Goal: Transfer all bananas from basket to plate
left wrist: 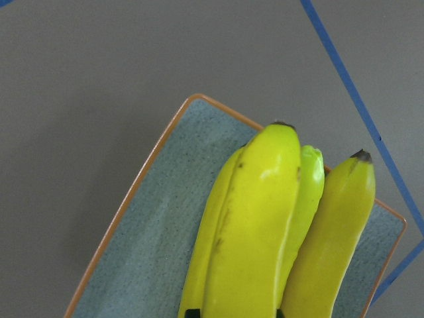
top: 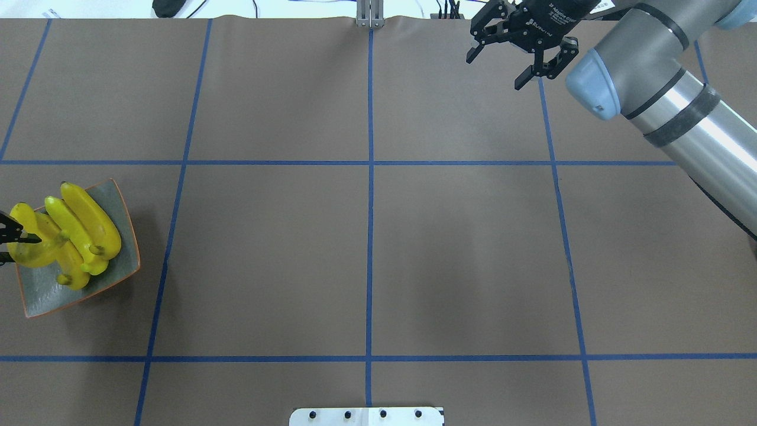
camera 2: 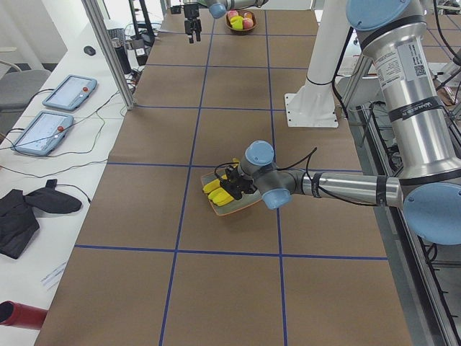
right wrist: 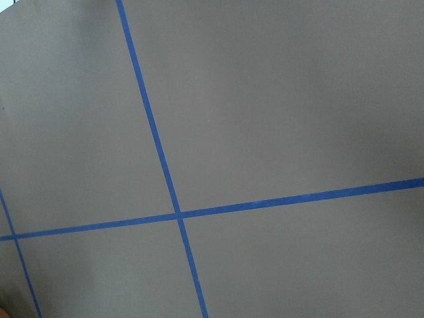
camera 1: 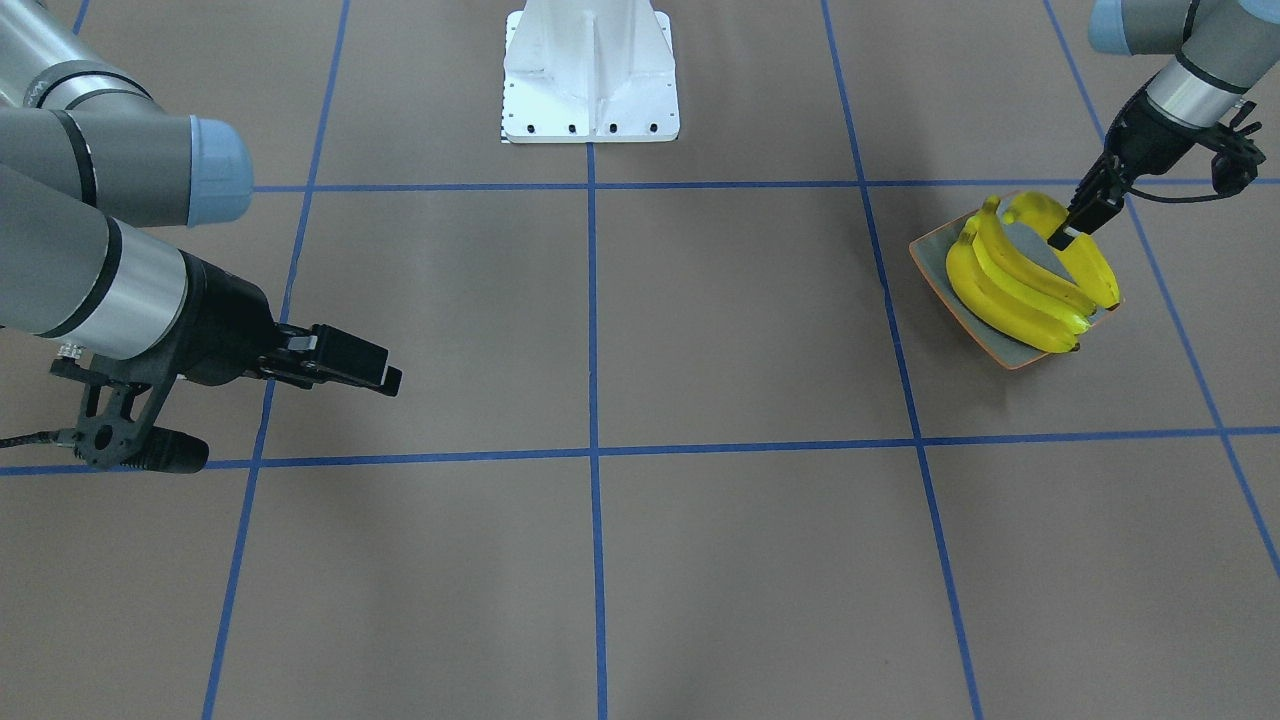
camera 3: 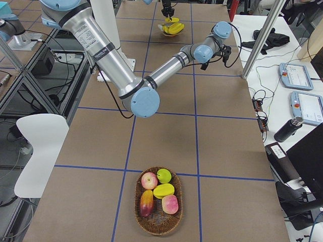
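Setting what seems the last banana (top: pixel 35 253) beside the other bananas (top: pixel 91 222) on the plate (top: pixel 53 299), the left hand (camera 1: pixel 1066 234) clamps it; release and lift next. Right hand (top: pixel 501 66) gapes empty, well apart from the plate.

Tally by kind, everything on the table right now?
bananas: 4
plate: 1
basket: 1
other fruit in basket: 5
Total: 11
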